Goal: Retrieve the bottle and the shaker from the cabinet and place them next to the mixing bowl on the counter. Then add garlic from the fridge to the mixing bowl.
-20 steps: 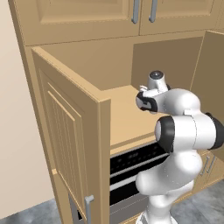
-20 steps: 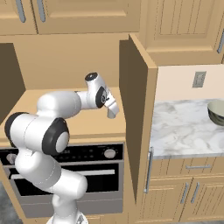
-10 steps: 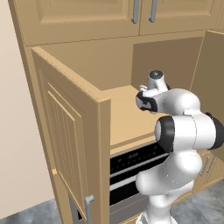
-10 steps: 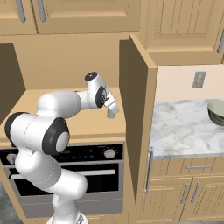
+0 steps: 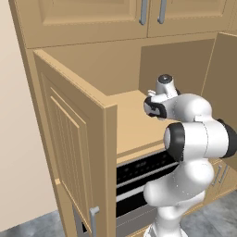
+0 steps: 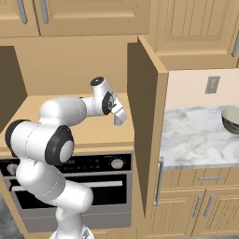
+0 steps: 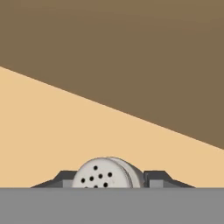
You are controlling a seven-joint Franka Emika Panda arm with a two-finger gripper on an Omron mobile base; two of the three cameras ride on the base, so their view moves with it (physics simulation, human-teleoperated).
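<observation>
Right, shaker (image 7: 105, 174) first: grey perforated rounded top sits between the two dark fingertips (image 7: 65, 177) of the end effector (image 7: 107, 179), low in the hand view. Jaws look narrowed in on it from both sides, so I'd say holding the shaker. It's on the tan shelf inside the cabinet (image 5: 125, 115), near the niche's right side wall. In the right base view the end effector (image 6: 117, 116) points down at the shelf by the open door (image 6: 142, 116).

Step in hand, my read: shaker pickup, grip just made. Next move calls for lifting clear of the shelf, backing out past the door, then over to the tabletop (image 6: 196, 137).

Mixing bowl (image 6: 231, 119) sits at the far right on the marble; contents can't tell from here. Bottle not spotted.
</observation>
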